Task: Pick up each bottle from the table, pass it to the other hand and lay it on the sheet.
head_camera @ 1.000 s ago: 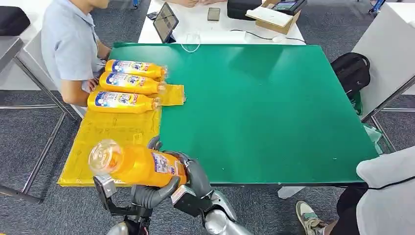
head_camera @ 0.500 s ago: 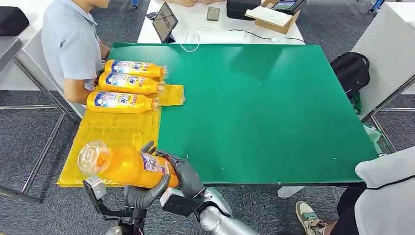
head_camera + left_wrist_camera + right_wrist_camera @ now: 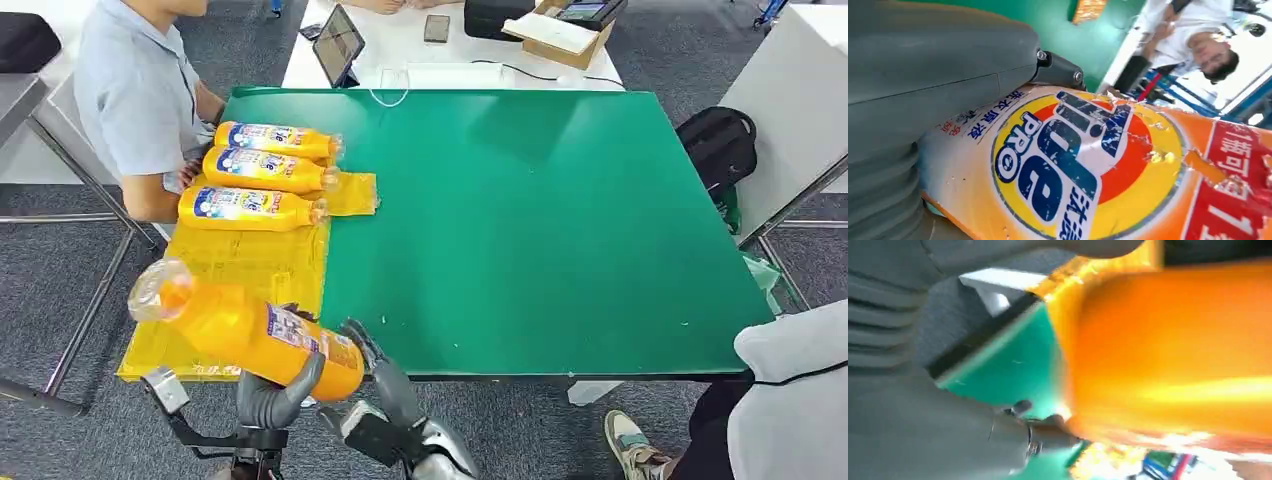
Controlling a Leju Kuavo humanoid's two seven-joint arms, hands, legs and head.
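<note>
Your left hand (image 3: pixel 268 392) grips the bottle (image 3: pixel 250 328); right hand (image 3: pixel 385 385) open alongside. Bottle's length points upper left, over the sheet (image 3: pixel 240 265).

orange bottle (image 3: pixel 250 330) with blue-red-yellow label, yellow sheet (image 3: pixel 235 275), green table (image 3: pixel 540 210), grey hands.

A sheet (image 3: pixel 235 270) covers the left edge of the counter (image 3: pixel 540 210). Three bottles (image 3: pixel 250 208) lie side by side on its far end. A fourth bottle (image 3: pixel 250 330) hangs above the near left corner, held in the left hand (image 3: pixel 268 398), with the right hand (image 3: pixel 385 385) just beside it.
</note>
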